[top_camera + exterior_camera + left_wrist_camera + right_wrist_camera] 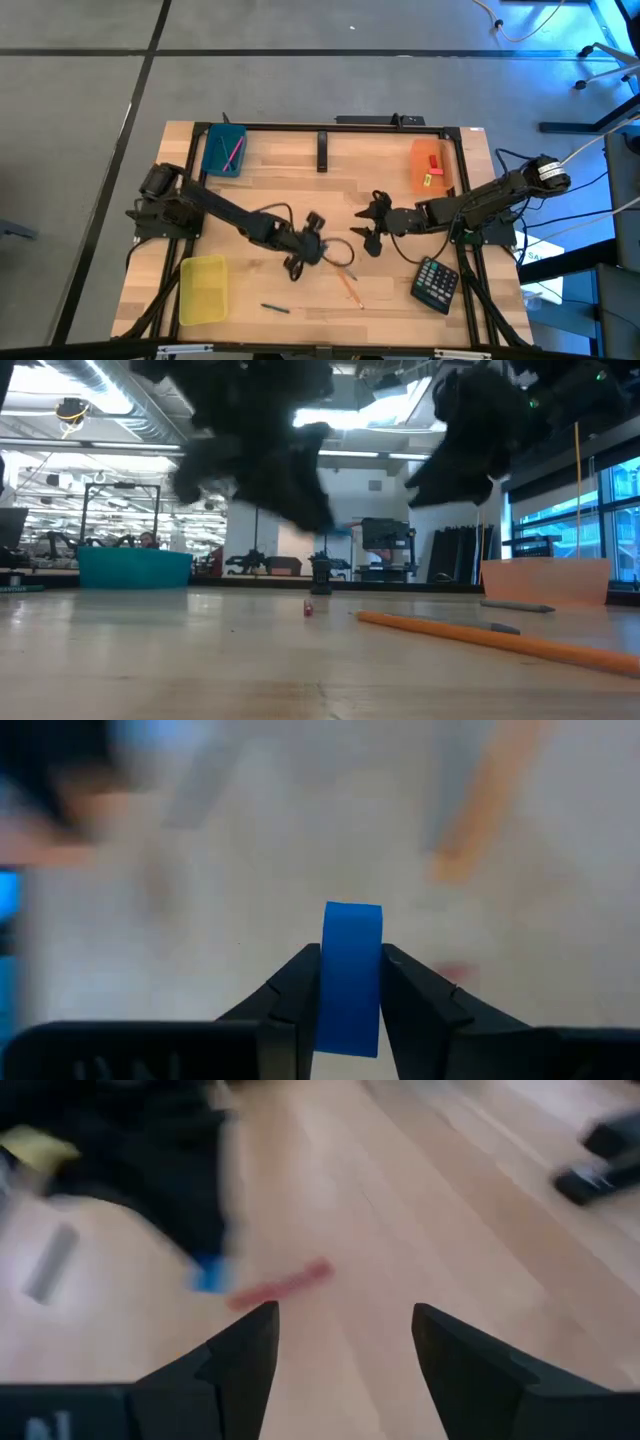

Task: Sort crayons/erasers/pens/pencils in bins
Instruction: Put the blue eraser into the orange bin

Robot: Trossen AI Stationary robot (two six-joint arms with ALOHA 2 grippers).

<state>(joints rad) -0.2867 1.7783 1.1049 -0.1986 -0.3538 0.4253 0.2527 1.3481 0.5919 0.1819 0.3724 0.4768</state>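
Fingers [300, 982] of the left gripper pinch a blue crayon [352, 975] near its end, so it could swing loose; from above, mid-frame, the teal bin [223, 149] sits upper left, while the right gripper [345, 1345] is part open, empty.

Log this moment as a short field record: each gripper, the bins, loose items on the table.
left gripper: shut on blue piece, mid-table
right gripper: open, empty, mid-table
teal bin: far left, thin sticks inside
orange bin: far right, red eraser and yellow eraser inside
yellow bin: near left
loose: orange pencil, calculator
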